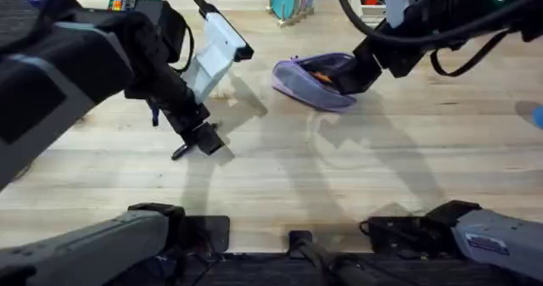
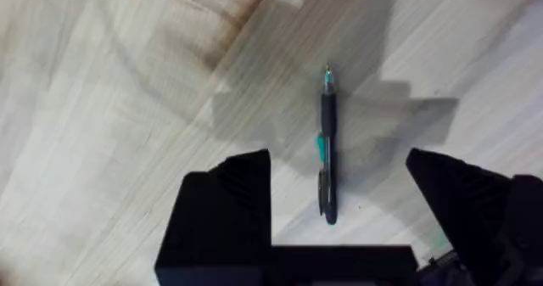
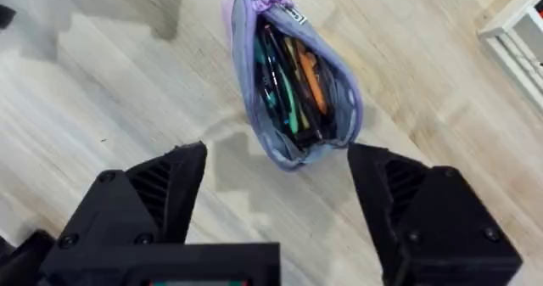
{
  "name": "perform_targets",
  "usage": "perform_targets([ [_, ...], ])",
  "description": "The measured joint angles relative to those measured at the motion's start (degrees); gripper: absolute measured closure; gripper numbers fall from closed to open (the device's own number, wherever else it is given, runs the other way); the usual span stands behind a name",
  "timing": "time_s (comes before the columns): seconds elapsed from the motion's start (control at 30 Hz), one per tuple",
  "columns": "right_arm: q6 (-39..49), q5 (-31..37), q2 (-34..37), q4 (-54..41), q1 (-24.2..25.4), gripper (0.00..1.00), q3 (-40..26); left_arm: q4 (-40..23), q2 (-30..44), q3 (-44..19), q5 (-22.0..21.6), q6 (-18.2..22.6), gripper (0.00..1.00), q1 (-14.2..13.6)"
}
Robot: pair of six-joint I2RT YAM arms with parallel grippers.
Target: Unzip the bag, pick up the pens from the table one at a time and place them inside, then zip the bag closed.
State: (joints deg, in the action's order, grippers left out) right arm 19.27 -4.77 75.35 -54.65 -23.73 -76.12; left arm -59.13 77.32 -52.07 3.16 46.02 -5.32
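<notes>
Light wooden table (image 1: 356, 184) with plank grain, seen from above. Lavender bag (image 1: 316, 81) lying right of centre toward the far edge, zipper undone, mouth gaping, pens and orange and green items (image 3: 293, 82) packed inside. Right gripper (image 3: 276, 193) poised well above the bag's near end, fingers spread wide, holding nothing. Left gripper (image 2: 339, 180) low over the table's left-centre, fingers spread either side of a slim black pen (image 2: 327, 146) with a green mark, lying flat on the wood.
</notes>
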Motion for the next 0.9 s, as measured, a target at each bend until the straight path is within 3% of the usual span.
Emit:
perform_targets([
  [0.33, 0.0, 0.0, 0.0, 0.0, 0.0, 0.005, 0.0, 2.6, 11.2, 0.2, -1.0, 0.1, 0.006, 0.0],
  [0.9, 0.4, 0.0, 0.0, 0.2, 0.0, 0.005, 0.0, 0.8, 14.6, -2.5, -1.3, -1.3, 0.005, -0.4],
])
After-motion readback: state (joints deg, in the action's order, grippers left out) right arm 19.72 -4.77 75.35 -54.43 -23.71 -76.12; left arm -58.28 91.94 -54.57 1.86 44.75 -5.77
